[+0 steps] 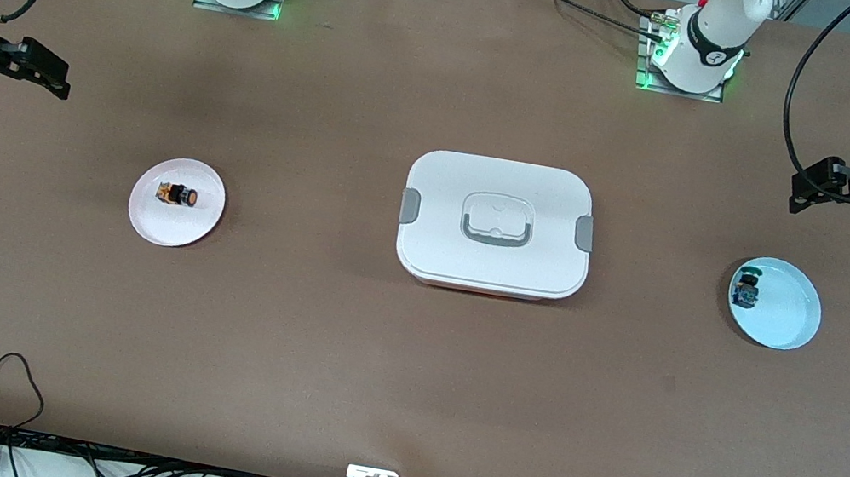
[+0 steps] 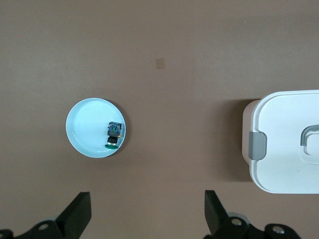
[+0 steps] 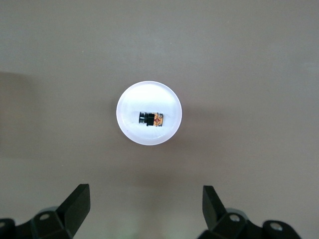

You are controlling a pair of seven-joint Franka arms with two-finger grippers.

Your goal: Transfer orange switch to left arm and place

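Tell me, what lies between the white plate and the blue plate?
The box stands on the table between the white plate and the blue plate; the front view shows it.

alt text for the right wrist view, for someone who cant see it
Seen from above, the orange switch lies on its side in the middle of a small white plate on the brown table. The right gripper hangs over the table with its two black fingers spread wide, holding nothing.
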